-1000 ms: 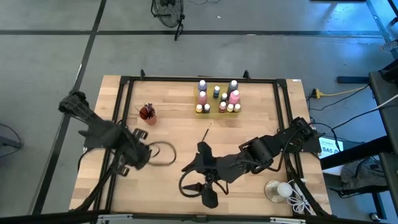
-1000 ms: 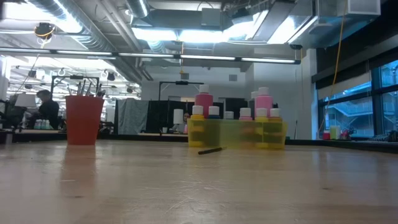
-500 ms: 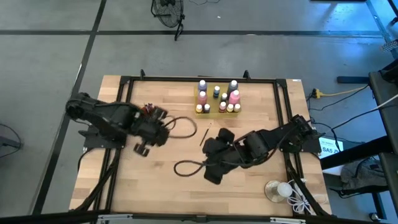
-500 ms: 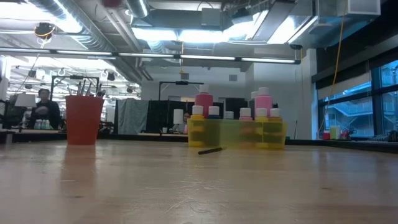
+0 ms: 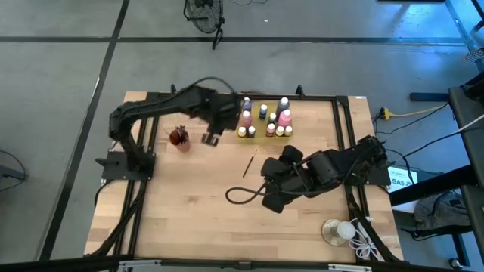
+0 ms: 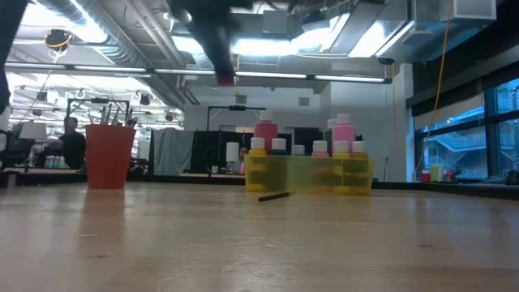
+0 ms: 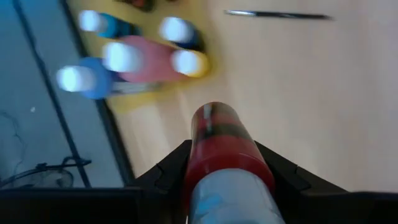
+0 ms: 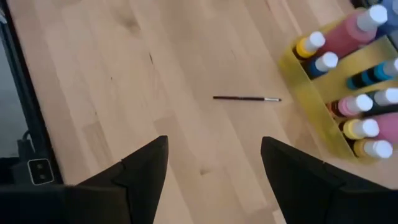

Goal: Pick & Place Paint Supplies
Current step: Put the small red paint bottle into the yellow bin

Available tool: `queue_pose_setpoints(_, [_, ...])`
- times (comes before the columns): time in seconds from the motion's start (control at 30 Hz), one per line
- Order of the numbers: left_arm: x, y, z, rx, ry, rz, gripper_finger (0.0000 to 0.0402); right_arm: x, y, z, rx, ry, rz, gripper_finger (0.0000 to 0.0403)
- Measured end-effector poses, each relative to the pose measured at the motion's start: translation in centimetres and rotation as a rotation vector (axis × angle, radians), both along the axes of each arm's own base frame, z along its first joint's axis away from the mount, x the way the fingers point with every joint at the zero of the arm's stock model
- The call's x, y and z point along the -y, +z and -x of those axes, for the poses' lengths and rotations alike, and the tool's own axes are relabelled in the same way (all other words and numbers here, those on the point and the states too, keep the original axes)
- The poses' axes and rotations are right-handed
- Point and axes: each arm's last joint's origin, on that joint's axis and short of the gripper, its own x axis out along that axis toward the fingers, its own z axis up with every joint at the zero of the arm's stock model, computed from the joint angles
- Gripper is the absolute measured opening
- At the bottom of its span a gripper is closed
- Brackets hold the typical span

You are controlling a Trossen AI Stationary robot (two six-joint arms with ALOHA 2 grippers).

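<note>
My left gripper (image 5: 211, 136) hangs high over the table's far part, between the red cup (image 5: 179, 138) and the yellow tray (image 5: 265, 131), shut on a red bottle (image 7: 217, 146). The tray holds several white-capped paint bottles (image 5: 284, 117); in the low view it is the yellow tray (image 6: 308, 173). A thin dark paintbrush (image 5: 248, 165) lies flat on the wood near the tray, and it also shows as a paintbrush (image 8: 247, 98) in the right wrist view. My right gripper (image 5: 271, 190) stands open above the table's middle right, nothing between its fingers. My left gripper pinches the red bottle's round body (image 7: 194, 163) between its two fingers, one on each side. The fingers slant steeply down and the bottle lies along them, its red end sticking out past the tips and its pale end toward the wrist. It is lifted clear of the table.
A clear round dish with a white ball (image 5: 338, 230) and a white cord sit at the near right corner. A black frame rail (image 5: 144, 151) runs around the tabletop. Bare wood lies at the near left. A person shows far off in the room (image 6: 71, 146).
My left gripper has swung fast from the table's near left toward the far edge and the yellow tray, rising a little, still shut on the red bottle. My right gripper has tipped its fingers downward and drifted toward the far edge, staying open.
</note>
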Motion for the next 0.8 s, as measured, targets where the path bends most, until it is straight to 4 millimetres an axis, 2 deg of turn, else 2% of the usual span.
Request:
queue_pose_setpoints(0.2, [-6.0,-3.3,-2.9,0.063,0.113,0.002,0.013,0.2,0.5,0.5,0.032,0.031,0.103,0.0261])
queue_pose_setpoints(0.4, [-10.4,-7.2,-3.6,-0.035,0.213,0.026,0.013,1.2,0.3,1.1,0.011,0.022,0.126,0.0261])
queue_pose_setpoints(0.57, [-12.0,-8.8,-3.9,-0.039,0.219,0.083,0.013,2.2,0.1,2.1,0.0,-0.028,0.123,0.0261])
queue_pose_setpoints(0.8, [-12.7,-8.8,-4.5,0.033,0.19,0.082,0.013,2.8,0.0,2.1,-0.006,-0.042,0.128,0.0261])
